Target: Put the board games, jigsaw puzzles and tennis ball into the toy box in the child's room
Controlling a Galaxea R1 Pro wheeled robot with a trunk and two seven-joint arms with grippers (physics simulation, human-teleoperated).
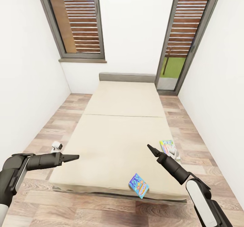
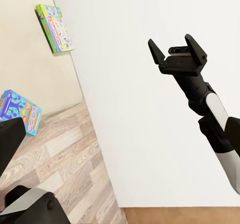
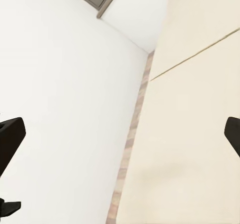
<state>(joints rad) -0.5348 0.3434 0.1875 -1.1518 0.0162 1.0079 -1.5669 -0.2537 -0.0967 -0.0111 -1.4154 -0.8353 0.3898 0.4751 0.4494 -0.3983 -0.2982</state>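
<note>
A low bed (image 1: 123, 125) with a beige mattress and grey headboard lies ahead. Two board games rest on it. The blue and orange one (image 1: 139, 185) (image 2: 19, 111) lies near the foot edge. The pale, green-edged one (image 1: 168, 148) (image 2: 55, 27) sits at the bed's right edge. My left gripper (image 1: 73, 158) (image 2: 120, 139) hovers open over the bed's near left corner, holding nothing. My right gripper (image 1: 150, 148) (image 2: 172, 42) (image 3: 125, 139) is open and empty above the mattress, just left of the green-edged game and beyond the blue one.
White walls close in on both sides, with strips of wooden floor (image 1: 40, 200) along the bed. A small white and dark part of my left arm shows left of the bed. Tall windows (image 1: 79, 20) flank the far wall.
</note>
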